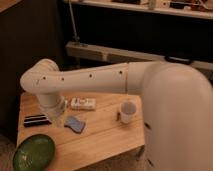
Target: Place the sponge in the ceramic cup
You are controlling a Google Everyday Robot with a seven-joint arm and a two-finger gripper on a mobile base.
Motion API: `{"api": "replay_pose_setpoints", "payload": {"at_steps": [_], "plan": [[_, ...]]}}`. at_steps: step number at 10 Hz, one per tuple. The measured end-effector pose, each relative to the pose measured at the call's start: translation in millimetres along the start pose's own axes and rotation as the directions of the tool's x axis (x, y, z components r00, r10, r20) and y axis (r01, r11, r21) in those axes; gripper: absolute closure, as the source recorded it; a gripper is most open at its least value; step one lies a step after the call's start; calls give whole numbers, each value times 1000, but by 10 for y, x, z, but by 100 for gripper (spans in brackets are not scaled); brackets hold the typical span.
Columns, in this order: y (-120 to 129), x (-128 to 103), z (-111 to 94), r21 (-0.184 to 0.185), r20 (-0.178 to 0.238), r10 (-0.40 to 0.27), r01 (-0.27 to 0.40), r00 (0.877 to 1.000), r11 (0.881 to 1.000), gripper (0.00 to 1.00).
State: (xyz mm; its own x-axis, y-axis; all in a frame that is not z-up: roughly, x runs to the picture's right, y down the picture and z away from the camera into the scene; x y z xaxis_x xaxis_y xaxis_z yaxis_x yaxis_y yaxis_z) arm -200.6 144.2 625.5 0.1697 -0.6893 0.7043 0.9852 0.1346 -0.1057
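The blue sponge (75, 124) lies flat on the wooden table (105, 137), left of its middle. The white ceramic cup (127, 112) stands upright to the right of the sponge, about a hand's width away. My white arm reaches across from the right and bends down at the table's left side. The gripper (57, 117) hangs well above the table, just left of the sponge in view. The sponge is not lifted.
A white flat box (82, 104) lies behind the sponge. A black bar (36, 120) sits at the table's left edge, beside the gripper. A green bowl (33, 152) rests at the front left corner. Dark shelving stands behind the table.
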Motion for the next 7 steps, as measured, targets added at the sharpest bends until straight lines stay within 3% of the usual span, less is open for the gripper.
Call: {"api": "replay_pose_setpoints", "payload": {"at_steps": [1,2,3,5,7], "plan": [[111,14,-45,22,-51,-120,121,991,992,95],[220,47,-68,43,-94,-238,243,967,969,95],[331,81,-101,54,-141,-344,354,928,934,95],[446,85,-132,50,-199,-474,492,858,869,95],[442,96,-134,47,-212,-507,527,835,849,95]]}}
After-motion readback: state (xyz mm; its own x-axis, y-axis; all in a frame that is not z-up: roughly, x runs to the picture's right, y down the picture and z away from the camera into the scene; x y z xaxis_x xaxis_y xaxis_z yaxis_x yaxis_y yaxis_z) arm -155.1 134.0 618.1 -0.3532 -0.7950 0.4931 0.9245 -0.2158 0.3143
